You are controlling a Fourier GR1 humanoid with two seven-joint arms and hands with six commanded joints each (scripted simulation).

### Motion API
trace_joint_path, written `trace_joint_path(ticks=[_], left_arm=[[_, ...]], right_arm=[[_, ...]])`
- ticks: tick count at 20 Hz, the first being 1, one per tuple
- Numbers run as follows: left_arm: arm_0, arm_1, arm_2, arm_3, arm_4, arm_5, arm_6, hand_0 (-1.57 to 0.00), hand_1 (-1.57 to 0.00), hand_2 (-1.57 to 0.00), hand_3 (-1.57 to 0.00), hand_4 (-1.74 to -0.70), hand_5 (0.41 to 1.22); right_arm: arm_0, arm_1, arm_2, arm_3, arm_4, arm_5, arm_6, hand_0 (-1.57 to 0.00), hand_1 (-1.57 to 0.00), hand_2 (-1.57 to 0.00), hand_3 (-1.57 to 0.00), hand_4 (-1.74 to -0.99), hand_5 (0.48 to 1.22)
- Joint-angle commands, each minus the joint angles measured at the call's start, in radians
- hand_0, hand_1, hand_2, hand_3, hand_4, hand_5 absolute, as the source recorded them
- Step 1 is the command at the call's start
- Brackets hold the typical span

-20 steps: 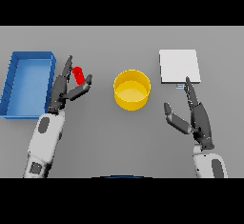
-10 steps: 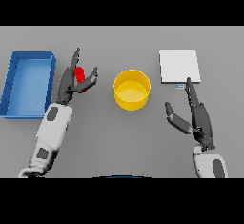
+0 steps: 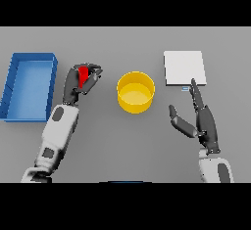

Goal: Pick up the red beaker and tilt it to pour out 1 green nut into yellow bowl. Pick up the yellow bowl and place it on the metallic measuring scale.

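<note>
The red beaker (image 3: 84, 75) sits left of centre, mostly wrapped by my left hand (image 3: 77, 85), whose fingers and thumb curl round it. Only its upper red part shows between them. To its right stands the yellow bowl (image 3: 135, 92), round and upright, with nothing visible inside. Further right at the back lies the metallic measuring scale (image 3: 184, 68), a pale square plate. My right hand (image 3: 203, 121) is held open above the table, fingertips over the scale's front edge, fingers straight and pointing away, thumb spread toward the bowl.
A blue open tray (image 3: 28, 87) stands at the far left, just beside my left arm. Grey table surface stretches between the bowl and my right hand.
My left hand has moved up to the red beaker and curled its fingers round it. The right hand has stayed where it was.
</note>
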Motion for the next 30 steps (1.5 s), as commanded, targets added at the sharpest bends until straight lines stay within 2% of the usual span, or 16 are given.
trace_joint_path(ticks=[1, 5, 7, 8, 13, 18, 20, 22, 27, 28, 30], left_arm=[[-0.005, 0.003, 0.002, -0.001, 0.002, 0.001, 0.007, -1.40, -1.41, -1.41, -1.34, -1.65, 1.127], [-0.018, 0.016, -0.024, -0.050, -0.012, 0.009, 0.026, -1.50, -1.50, -1.50, -1.47, -1.71, 1.126], [-0.007, 0.039, -0.051, -0.098, -0.033, 0.005, 0.044, -1.53, -1.53, -1.53, -1.51, -1.72, 1.126], [-0.011, 0.055, -0.074, -0.127, -0.053, -0.001, 0.068, -1.54, -1.54, -1.54, -1.52, -1.72, 1.127], [-0.059, 0.163, -0.256, -0.219, -0.251, -0.050, 0.213, -1.56, -1.56, -1.56, -1.55, -1.74, 1.136], [-0.047, 0.176, -0.350, -0.283, -0.322, -0.087, 0.286, -1.56, -1.56, -1.56, -1.55, -1.74, 1.136], [-0.080, 0.211, -0.401, -0.303, -0.377, -0.125, 0.336, -1.56, -1.56, -1.56, -1.56, -1.74, 1.149], [-0.153, 0.234, -0.473, -0.264, -0.466, -0.156, 0.376, -1.57, -1.57, -1.57, -1.56, -1.74, 1.153], [-0.292, 0.270, -0.657, -0.191, -0.637, -0.285, 0.376, -1.57, -1.57, -1.57, -1.57, -1.74, 1.199], [-0.318, 0.275, -0.690, -0.183, -0.665, -0.318, 0.380, -1.57, -1.57, -1.57, -1.57, -1.69, 1.203], [-0.368, 0.269, -0.747, -0.155, -0.721, -0.384, 0.382, -1.57, -1.57, -1.57, -1.57, -1.61, 1.210]], right_arm=[[-0.013, -0.003, -0.003, 0.000, 0.004, -0.004, 0.016, 0.00, 0.00, 0.00, 0.00, -1.207, 0.677], [-0.011, 0.002, 0.004, 0.022, 0.027, -0.018, 0.002, 0.00, 0.00, 0.00, 0.00, -1.160, 0.664], [-0.002, -0.005, 0.012, 0.006, 0.048, -0.025, -0.009, 0.00, 0.00, 0.00, 0.00, -1.127, 0.659], [-0.013, -0.004, 0.006, 0.016, 0.054, -0.035, 0.011, 0.00, 0.00, 0.00, 0.00, -1.116, 0.656], [0.002, -0.018, 0.004, 0.017, 0.060, -0.033, -0.028, 0.00, 0.00, 0.00, 0.00, -1.092, 0.661], [0.007, -0.018, 0.007, 0.006, 0.053, -0.023, -0.016, 0.00, 0.00, 0.00, 0.00, -1.092, 0.664], [0.005, -0.012, 0.017, 0.001, 0.056, -0.018, -0.010, 0.00, 0.00, 0.00, 0.00, -1.096, 0.670], [0.004, -0.008, 0.022, 0.000, 0.057, -0.015, -0.018, 0.00, 0.00, 0.00, 0.00, -1.069, 0.685], [-0.008, -0.012, 0.015, 0.005, 0.058, -0.021, -0.015, 0.00, 0.00, 0.00, 0.00, -1.068, 0.689], [-0.008, -0.017, 0.013, 0.003, 0.057, -0.017, -0.007, 0.00, 0.00, 0.00, 0.00, -1.070, 0.686], [0.006, -0.009, 0.016, 0.008, 0.041, -0.007, -0.039, 0.00, 0.00, 0.00, 0.00, -1.063, 0.681]])
